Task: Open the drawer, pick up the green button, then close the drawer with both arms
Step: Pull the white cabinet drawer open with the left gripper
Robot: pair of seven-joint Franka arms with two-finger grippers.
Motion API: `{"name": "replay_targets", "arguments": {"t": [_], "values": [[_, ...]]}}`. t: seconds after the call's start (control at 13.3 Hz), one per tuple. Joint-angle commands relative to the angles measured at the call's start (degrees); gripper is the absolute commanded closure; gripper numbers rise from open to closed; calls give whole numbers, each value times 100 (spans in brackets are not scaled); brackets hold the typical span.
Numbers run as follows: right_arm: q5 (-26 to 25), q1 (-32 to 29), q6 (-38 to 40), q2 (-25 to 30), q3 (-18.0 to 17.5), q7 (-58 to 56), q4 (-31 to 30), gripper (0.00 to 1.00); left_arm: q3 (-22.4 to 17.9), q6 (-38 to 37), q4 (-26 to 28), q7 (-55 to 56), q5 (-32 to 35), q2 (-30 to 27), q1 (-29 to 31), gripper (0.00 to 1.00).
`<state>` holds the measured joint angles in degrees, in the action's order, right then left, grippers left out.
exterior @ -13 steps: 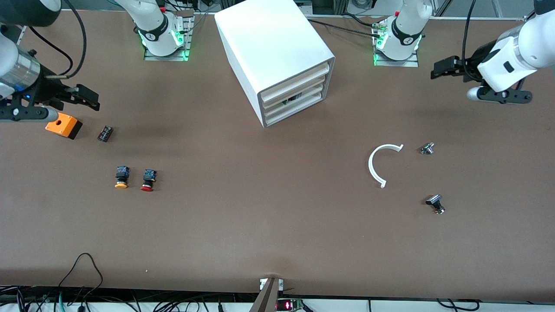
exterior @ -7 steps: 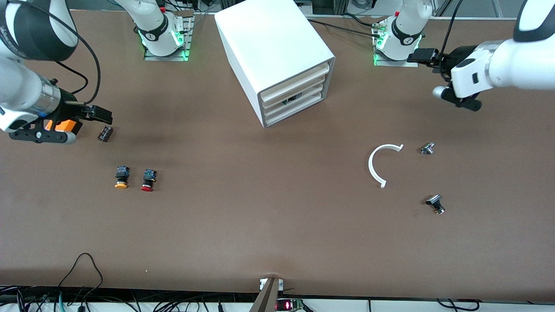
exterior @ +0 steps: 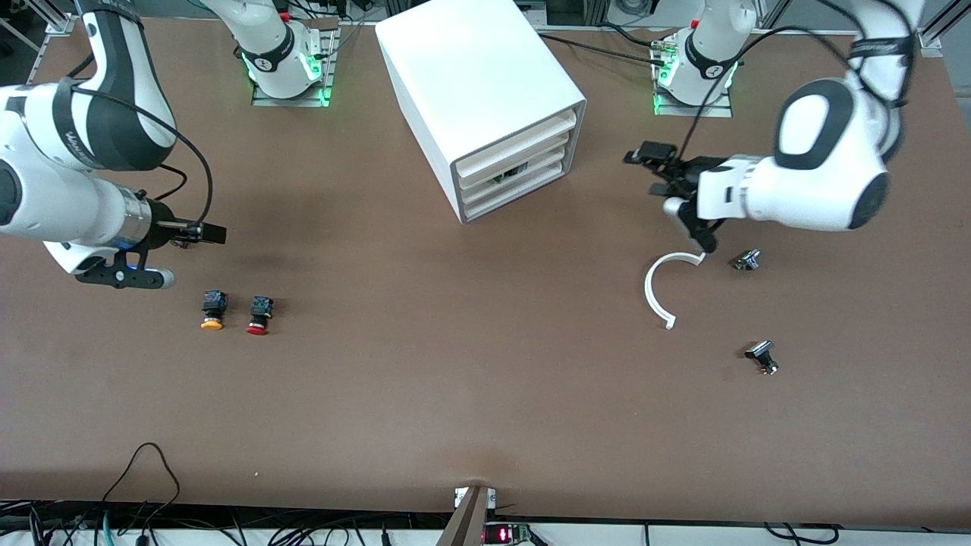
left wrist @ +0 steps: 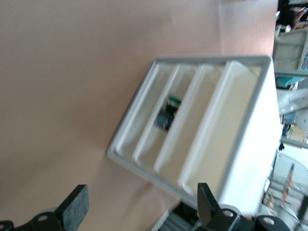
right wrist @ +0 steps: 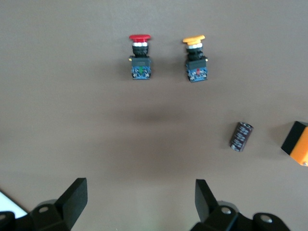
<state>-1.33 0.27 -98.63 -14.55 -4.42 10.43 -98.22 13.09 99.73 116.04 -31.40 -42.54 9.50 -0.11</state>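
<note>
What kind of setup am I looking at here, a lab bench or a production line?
Most likely a robotics lab bench: loose test parts on a brown table, a white drawer cabinet, and bundled cables along the table's edge.

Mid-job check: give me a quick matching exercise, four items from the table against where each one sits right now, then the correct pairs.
Things:
1. green-capped button
2. red-capped button
3. white curved piece
4. left gripper

Places:
A. on the table beside the yellow-capped button, toward the right arm's end
B. inside the cabinet, in a drawer
C. over the table between the cabinet and the white curved piece, open
D. on the table toward the left arm's end

Pairs: 1-B, 2-A, 3-D, 4-C
</note>
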Motion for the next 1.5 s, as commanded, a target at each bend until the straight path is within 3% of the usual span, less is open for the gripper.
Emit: {"name": "replay_targets", "arguments": {"t": [0.0,0.15,0.3,0.45,0.6,0.82,0.9,0.97,1.43], "values": [[-43,105,-25,-275,-15,143,294,1,256,950,751,-1223,-1015,393,63,1],[-34,227,-25,-364,-15,327,356,1,256,1170,1016,-2339,-2025,824,63,1],[-17,351,-25,-434,-15,599,356,1,256,1207,1130,-2809,-2424,1158,72,2],[-17,430,-25,-565,-15,662,382,1,343,1110,1393,-2994,-2967,1387,63,9],[-17,597,-16,-645,-15,932,549,1,572,1075,1430,-3083,-3050,1563,55,24],[18,886,-7,-645,-15,1486,664,1,581,1075,1421,-3266,-3050,1862,-42,28],[44,957,-7,-654,-15,1627,681,1,590,1066,1421,-3537,-3050,1959,-129,38],[71,1010,-7,-654,-15,1742,690,1,616,1057,1421,-3731,-3067,1994,-173,40],[80,1440,37,-891,-24,2594,1278,1,774,882,1456,-4013,-3146,2302,-156,43]]}}
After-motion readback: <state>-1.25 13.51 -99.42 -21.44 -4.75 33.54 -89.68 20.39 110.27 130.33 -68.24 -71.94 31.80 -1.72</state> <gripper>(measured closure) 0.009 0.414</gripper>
